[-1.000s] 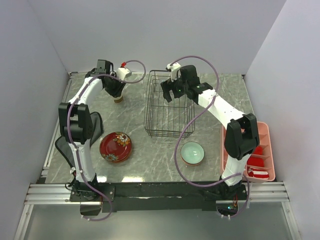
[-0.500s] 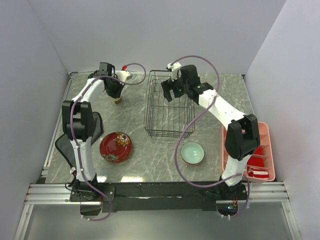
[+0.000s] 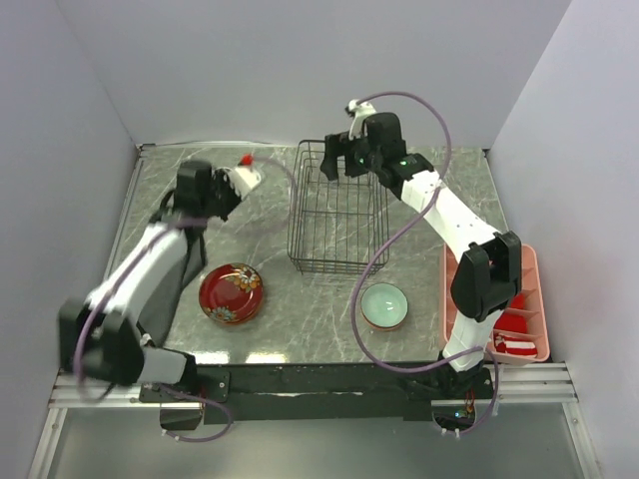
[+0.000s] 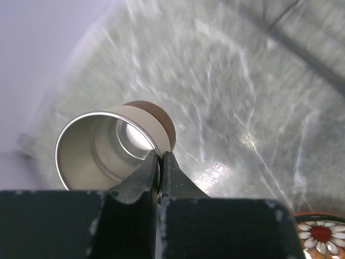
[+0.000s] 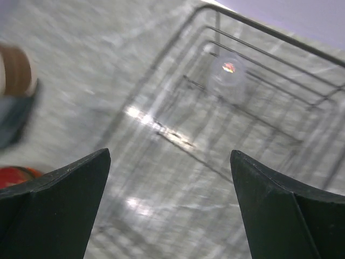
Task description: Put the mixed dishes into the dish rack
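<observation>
My left gripper (image 4: 160,155) is shut on the rim of the small tan cup (image 4: 110,143) and holds it tilted above the marble table. In the top view the left gripper (image 3: 203,190) is blurred at the back left, and the cup is hidden by it. My right gripper (image 3: 346,160) is open and empty over the back edge of the black wire dish rack (image 3: 334,215). The rack's wires also show in the right wrist view (image 5: 253,86) below my open right gripper (image 5: 170,154). The red floral bowl (image 3: 231,292) and the pale mint-green bowl (image 3: 384,304) sit on the table in front.
A pink compartment tray (image 3: 529,261) with red items stands at the right edge. A black cloth (image 3: 122,290) lies at the left under my left arm. Purple cables loop over the rack and the table. White walls close in the back and sides.
My left arm has swung toward the front left with the cup lifted off the table. My right gripper has moved a little toward the rack's back edge.
</observation>
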Robot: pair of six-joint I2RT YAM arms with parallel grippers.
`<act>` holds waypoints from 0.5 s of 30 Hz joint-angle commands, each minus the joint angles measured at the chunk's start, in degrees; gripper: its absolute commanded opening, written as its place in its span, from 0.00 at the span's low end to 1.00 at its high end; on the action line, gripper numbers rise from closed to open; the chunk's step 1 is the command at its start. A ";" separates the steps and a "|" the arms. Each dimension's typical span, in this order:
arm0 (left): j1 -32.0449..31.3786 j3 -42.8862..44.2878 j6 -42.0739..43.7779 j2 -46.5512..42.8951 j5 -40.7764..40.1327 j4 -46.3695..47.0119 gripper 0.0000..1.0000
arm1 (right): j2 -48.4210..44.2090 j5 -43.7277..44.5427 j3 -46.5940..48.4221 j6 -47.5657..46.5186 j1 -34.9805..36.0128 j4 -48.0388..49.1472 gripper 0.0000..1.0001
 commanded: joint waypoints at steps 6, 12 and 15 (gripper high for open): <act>-17.94 -33.80 20.51 -25.73 -21.66 43.42 0.01 | -1.58 -31.65 -3.30 32.92 -6.82 10.02 1.00; -27.88 -44.36 41.33 -17.42 -33.12 69.47 0.01 | 0.88 -47.47 -8.32 47.22 -8.76 24.16 1.00; -29.03 -44.20 45.75 -15.19 -32.08 75.83 0.01 | 2.81 -52.22 -8.67 53.20 -8.76 29.61 1.00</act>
